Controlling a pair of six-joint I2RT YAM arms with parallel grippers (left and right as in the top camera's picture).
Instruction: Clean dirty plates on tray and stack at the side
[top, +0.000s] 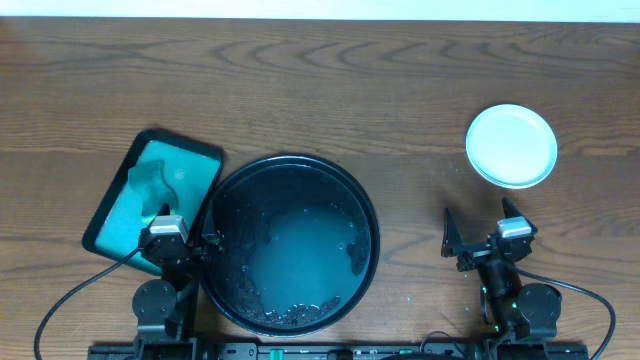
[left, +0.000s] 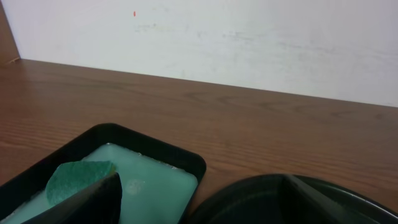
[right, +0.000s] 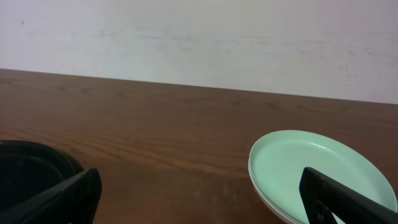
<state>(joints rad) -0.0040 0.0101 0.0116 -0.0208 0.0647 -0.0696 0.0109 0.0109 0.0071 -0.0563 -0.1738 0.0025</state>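
The plates (top: 511, 146) sit in one stack on the table at the right; in the right wrist view the top plate (right: 298, 165) is mint and the rim of another shows beneath it. The round black tray (top: 232, 195) in the middle holds a wet cloudy film and foam, with no plate on it. My left gripper (top: 188, 232) is open and empty, straddling the gap between the teal tray and the black tray (left: 261, 196). My right gripper (top: 482, 228) is open and empty, just in front of the plate stack.
A rectangular teal tray (top: 205, 165) with a dark rim lies left of the black tray, holding pale liquid and a green sponge (top: 150, 180), which also shows in the left wrist view (left: 74, 177). A white wall stands behind the table's far edge.
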